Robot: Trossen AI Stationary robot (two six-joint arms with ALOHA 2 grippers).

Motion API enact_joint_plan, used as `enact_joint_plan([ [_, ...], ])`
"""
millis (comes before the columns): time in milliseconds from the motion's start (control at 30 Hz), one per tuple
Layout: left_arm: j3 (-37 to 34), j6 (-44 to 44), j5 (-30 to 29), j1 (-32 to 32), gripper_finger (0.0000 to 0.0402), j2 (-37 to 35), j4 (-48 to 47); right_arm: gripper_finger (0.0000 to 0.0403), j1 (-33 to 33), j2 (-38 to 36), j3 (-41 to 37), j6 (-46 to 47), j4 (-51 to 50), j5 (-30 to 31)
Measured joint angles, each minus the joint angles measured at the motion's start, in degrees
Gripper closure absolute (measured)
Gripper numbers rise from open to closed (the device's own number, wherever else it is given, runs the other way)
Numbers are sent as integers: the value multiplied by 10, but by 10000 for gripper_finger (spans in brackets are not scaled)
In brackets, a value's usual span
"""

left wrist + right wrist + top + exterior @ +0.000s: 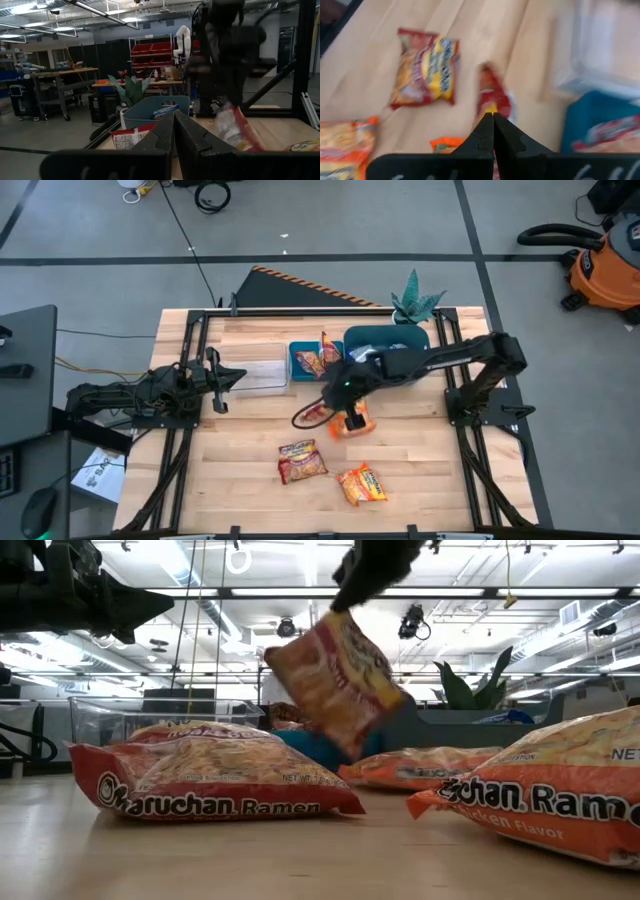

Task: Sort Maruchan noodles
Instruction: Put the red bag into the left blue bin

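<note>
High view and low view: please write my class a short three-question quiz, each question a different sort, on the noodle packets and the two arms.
1. True or false: the right gripper holds the lifted packet clear of the table.
2. Where is the left gripper? A: over the teal bin. B: at the table's left side, holding nothing. C: pressing on a packet.
3. Fill in: in the low view, ___ packets lie flat on the tabletop.

Key: 1 true; 2 B; 3 three.
</note>
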Motion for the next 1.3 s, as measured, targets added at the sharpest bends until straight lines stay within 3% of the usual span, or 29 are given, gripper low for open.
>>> enact_joint_plan([
  [300,0,0,0,0,383,0,0,400,-19,-21,0,-90,120,75],
  [567,0,0,0,0,383,0,0,400,-98,-13,0,-139,223,113],
  [933,0,0,0,0,383,0,0,399,-237,42,0,-54,226,-48],
  [1300,0,0,0,0,383,0,0,398,-259,99,0,4,208,-53],
])
